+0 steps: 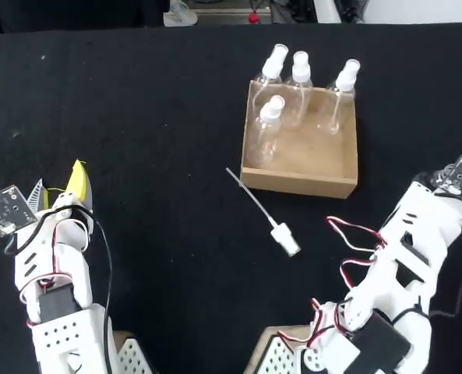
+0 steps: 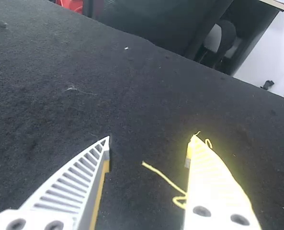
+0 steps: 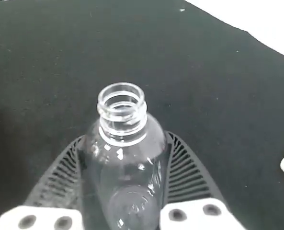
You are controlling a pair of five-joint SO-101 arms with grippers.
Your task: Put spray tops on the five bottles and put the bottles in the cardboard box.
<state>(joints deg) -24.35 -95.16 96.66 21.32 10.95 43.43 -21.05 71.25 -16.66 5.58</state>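
Right gripper (image 3: 127, 143) clamps the uncapped bottle (image 3: 122, 120): light, slick. Left gripper (image 2: 149, 143) wide, empty, by table (image 1: 137, 156) left edge. Grab spray top (image 1: 283, 238) by head, not bendy tube.

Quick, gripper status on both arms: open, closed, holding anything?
Left gripper: open, holding nothing.
Right gripper: closed on an uncapped clear bottle.
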